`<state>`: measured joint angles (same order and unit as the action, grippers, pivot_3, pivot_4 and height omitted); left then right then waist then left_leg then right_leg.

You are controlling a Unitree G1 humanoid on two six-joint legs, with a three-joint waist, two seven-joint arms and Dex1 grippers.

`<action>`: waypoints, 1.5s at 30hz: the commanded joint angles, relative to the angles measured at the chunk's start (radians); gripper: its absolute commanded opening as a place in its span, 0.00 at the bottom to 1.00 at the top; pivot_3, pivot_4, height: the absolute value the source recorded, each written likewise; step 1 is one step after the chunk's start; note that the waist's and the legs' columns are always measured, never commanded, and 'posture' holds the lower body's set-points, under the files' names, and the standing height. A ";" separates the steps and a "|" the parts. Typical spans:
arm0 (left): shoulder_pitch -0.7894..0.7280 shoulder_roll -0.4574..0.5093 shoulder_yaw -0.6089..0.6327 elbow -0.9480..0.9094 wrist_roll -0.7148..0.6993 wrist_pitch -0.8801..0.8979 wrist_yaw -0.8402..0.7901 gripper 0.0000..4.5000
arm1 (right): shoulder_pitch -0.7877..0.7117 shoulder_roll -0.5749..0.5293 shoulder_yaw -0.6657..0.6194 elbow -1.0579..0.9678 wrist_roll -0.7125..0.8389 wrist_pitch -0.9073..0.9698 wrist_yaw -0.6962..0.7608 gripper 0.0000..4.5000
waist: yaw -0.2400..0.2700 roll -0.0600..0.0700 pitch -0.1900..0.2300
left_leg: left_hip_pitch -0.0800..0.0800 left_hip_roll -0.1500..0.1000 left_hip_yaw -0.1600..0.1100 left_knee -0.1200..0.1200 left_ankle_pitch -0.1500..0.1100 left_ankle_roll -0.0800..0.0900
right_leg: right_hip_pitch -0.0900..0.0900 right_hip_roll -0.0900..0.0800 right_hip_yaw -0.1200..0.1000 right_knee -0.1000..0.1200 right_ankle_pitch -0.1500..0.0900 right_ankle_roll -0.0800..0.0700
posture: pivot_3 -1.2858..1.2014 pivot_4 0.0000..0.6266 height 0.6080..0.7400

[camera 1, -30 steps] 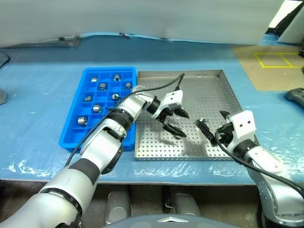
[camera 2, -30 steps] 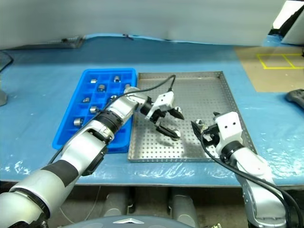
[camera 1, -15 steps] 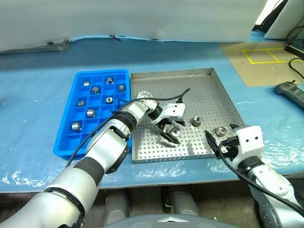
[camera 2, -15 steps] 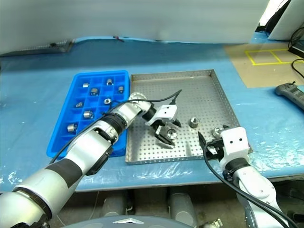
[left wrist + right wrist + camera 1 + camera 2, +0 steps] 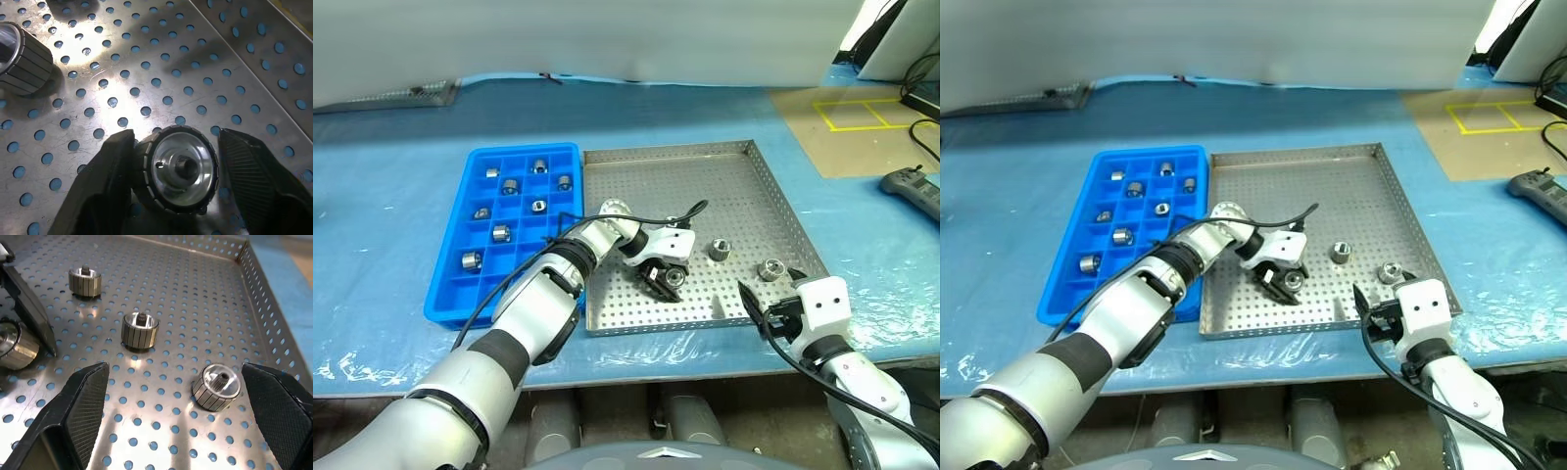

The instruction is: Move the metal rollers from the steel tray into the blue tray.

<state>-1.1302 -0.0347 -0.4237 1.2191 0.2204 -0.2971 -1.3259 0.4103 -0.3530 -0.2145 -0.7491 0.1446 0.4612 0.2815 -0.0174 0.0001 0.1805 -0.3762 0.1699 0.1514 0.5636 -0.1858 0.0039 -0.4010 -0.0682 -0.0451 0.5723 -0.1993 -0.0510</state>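
Note:
The steel tray (image 5: 705,186) lies at the table's centre, with the blue tray (image 5: 445,299) against its left side. Several metal rollers (image 5: 501,233) sit in the blue compartments. My left gripper (image 5: 668,278) is down in the steel tray's front middle, closing on a metal roller (image 5: 182,169) that rests on the perforated floor. Three loose rollers (image 5: 140,329) lie in the steel tray, one of them (image 5: 216,387) close in front of my right gripper (image 5: 173,374). That gripper is open and holds nothing, hovering at the steel tray's front right corner (image 5: 766,305).
A black controller (image 5: 911,191) lies at the far right on the blue table cover. A brown board with yellow tape lines (image 5: 847,117) is at the back right. The table's front edge runs just below both trays.
The head camera has shifted. My left gripper sank onto a roller and its jaws are closing around it. My right arm drew back to the tray's front right corner, still open.

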 commanded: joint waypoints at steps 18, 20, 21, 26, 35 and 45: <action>0.018 0.157 0.328 -0.328 -0.313 0.349 -0.071 0.46 | -0.386 -0.101 0.059 -0.103 0.143 0.289 0.082 1.00 | 0.017 0.000 0.000 | 0.001 -0.001 0.000 0.000 0.001 0.000 | 0.000 -0.003 -0.002 0.003 0.000 -0.001 | 0.47 0.24 1.00; 0.050 0.198 0.362 -0.425 -0.346 0.431 -0.030 0.46 | -0.545 -0.134 0.084 0.022 0.166 0.307 0.134 1.00 | 0.021 0.000 0.000 | 0.001 -0.001 0.000 0.000 0.001 0.000 | 0.000 -0.004 -0.002 0.006 0.001 -0.001 | 0.51 0.24 1.00; 0.076 0.223 0.372 -0.474 -0.353 0.462 -0.008 0.46 | -0.606 -0.146 0.102 0.077 0.174 0.308 0.161 1.00 | 0.026 0.000 0.000 | 0.002 -0.003 -0.001 0.001 0.002 0.000 | -0.001 -0.005 -0.002 0.009 0.000 -0.002 | 0.53 0.24 1.00; 0.302 0.381 0.412 -0.758 -0.365 0.606 0.106 0.46 | -0.790 -0.148 0.230 0.294 0.170 0.239 0.276 1.00 | 0.071 0.002 -0.001 | 0.007 0.001 -0.002 -0.004 0.007 -0.007 | -0.001 -0.005 -0.007 0.018 -0.005 -0.010 | 0.61 0.24 1.00; 0.621 0.501 0.585 -1.161 -0.471 0.816 0.376 0.46 | -0.971 -0.093 0.360 0.572 0.155 0.054 0.458 1.00 | 0.197 0.002 0.000 | -0.017 0.002 -0.005 0.006 0.008 -0.006 | -0.022 -0.008 -0.013 0.032 -0.007 -0.013 | 0.71 0.24 1.00; 0.779 0.488 0.550 -1.366 -0.531 0.909 0.510 0.46 | -1.038 -0.051 0.415 0.708 0.119 -0.037 0.549 1.00 | 0.303 0.002 0.000 | -0.013 0.005 -0.005 0.004 0.012 -0.015 | -0.021 -0.008 -0.014 0.036 -0.008 -0.013 | 0.74 0.24 1.00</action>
<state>-0.3506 0.4421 0.1238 -0.0857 -0.2893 0.6023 -0.8282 -0.6083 -0.4062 0.2078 -0.0260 0.2612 0.4484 0.8215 0.2858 0.0020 0.1806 -0.3885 0.1742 0.1467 0.5662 -0.1731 -0.0116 -0.4222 -0.0765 -0.0583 0.6083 -0.2069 -0.0638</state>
